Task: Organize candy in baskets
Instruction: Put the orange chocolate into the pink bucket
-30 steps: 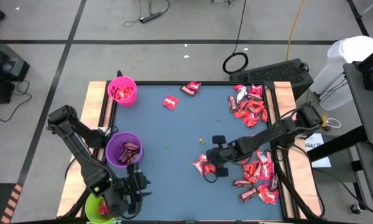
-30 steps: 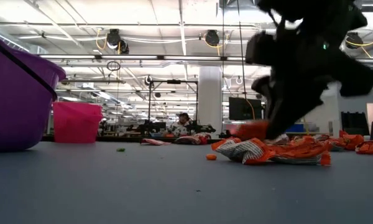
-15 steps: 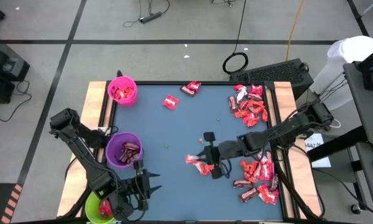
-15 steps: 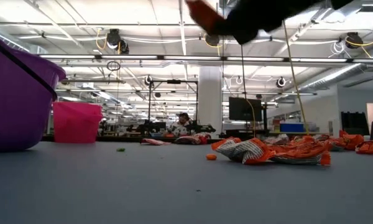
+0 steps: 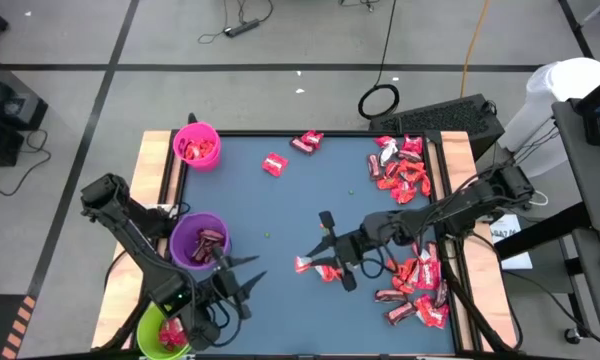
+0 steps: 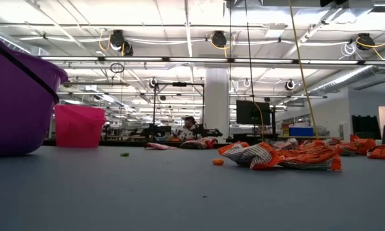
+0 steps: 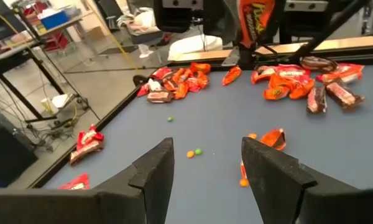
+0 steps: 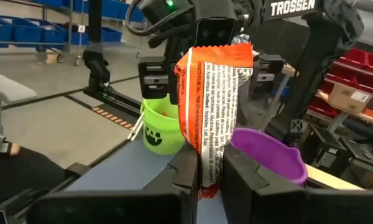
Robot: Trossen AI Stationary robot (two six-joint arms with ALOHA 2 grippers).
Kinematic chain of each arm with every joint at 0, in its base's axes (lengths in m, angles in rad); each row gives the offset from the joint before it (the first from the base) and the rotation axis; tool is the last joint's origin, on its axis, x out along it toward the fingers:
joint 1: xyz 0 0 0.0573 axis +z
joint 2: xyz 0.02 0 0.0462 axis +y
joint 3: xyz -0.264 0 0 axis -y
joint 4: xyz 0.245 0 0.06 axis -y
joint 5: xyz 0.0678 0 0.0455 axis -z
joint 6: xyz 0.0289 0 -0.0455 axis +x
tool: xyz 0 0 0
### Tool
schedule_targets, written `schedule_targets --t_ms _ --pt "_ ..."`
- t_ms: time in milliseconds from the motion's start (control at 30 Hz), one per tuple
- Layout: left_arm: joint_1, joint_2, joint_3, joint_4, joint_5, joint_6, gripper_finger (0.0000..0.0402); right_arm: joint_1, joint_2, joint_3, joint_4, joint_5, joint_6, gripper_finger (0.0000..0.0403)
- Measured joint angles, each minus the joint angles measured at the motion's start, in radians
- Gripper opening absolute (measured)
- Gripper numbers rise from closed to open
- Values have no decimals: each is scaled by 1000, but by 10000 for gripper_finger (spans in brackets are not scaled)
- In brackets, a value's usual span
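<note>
A: Left side? Pink basket (image 5: 196,146) at the far-left corner, purple basket (image 5: 199,240) midway along the left edge, green basket (image 5: 158,335) at the near-left corner. All three hold candy, count unclear.

B: Left gripper (image 5: 242,287) sits just off the near-right side of the purple basket, fingers (image 7: 154,168) spread, nothing between them.

A: Centre? Right gripper (image 5: 318,264) is raised over the mat, fingers pinching one orange-red candy piece (image 8: 210,112) upright.

B: Right side: loose candy pile (image 5: 418,285) along the near-right edge, another cluster (image 5: 399,170) far right.
</note>
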Motion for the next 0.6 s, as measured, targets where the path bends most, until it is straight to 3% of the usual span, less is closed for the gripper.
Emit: schedule_targets --t_ms 167,300,600 --pt "33 0 -19 51 13 13 194 0 19 0 9 0 46 40" --pt "66 0 -20 122 119 68 194 0 23 0 6 5 64 40" --pt "110 0 -20 508 214 516 194 1 25 0 -45 1 92 40"
